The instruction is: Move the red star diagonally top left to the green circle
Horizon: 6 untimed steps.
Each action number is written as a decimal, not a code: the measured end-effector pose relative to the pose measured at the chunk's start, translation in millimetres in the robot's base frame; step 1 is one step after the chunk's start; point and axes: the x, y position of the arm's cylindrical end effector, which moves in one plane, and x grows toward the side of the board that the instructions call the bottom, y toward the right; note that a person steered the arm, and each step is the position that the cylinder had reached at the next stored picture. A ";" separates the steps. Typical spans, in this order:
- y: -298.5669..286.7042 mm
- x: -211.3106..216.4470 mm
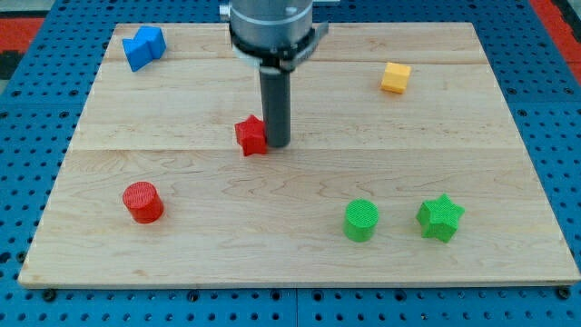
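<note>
Wooden board (300, 263) on a blue pegboard (27, 163), blocks scattered all over. Red star (251, 135) sitting a bit left of the board's middle, with my tip (277, 144) right against its right-hand side, touching or as good as. No gripper on this thing, just a plain dark rod (275, 104), holding nothing.

Green circle (360, 220) down toward the view's bottom, right of centre, well apart from the star. Green star (440, 217) just beside it on the right. Red cylinder (142, 202) lower left. Blue block (143, 47) up in the top-left corner, shape hard to call. Yellow cube (395, 77) upper right.
</note>
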 end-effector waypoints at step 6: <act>-130.6 1.4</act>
